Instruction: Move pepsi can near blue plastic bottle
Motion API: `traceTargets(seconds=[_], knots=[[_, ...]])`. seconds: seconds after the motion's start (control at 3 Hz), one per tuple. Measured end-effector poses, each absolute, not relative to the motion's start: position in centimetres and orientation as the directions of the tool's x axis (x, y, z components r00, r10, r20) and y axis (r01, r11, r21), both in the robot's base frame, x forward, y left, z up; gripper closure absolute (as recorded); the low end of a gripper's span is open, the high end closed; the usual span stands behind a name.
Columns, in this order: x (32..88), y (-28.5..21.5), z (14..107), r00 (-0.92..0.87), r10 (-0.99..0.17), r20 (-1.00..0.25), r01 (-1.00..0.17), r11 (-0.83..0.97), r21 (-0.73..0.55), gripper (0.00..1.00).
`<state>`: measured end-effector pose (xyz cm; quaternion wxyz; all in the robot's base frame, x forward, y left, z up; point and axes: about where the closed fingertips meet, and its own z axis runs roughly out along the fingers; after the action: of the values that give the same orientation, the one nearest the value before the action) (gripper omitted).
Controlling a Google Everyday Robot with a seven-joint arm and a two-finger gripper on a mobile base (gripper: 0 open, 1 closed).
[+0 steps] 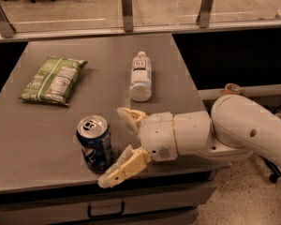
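Note:
The pepsi can (95, 143) stands upright near the table's front edge, dark blue with a silver top. The blue plastic bottle (141, 76) lies on its side further back, at the table's middle, its cap pointing away from me. My gripper (121, 144) is open just to the right of the can. One finger (130, 116) reaches behind the can and the other (123, 168) lies in front of it, near its base. The can is not held.
A green snack bag (54, 79) lies flat at the back left of the grey table (33, 135). A railing with glass panels (126, 3) runs behind the table. The white arm (234, 130) reaches in from the right over the table's front right corner.

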<state>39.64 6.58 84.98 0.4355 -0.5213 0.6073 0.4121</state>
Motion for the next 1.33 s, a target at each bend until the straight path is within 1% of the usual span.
traceTargets(seconds=[0.33, 0.67, 1.0, 1.33], knots=[[38.7, 8.0, 85.3, -0.086, -0.253, -0.964, -0.994, 0.088, 0.065, 0.17], [38.0, 9.2, 85.3, -0.100, -0.236, -0.967, -0.995, 0.054, 0.090, 0.41], [39.1, 9.2, 86.1, -0.083, -0.234, -0.969, -0.994, 0.092, 0.063, 0.64], [41.9, 5.9, 88.3, -0.016, -0.275, -0.961, -0.984, 0.177, -0.034, 0.87]])
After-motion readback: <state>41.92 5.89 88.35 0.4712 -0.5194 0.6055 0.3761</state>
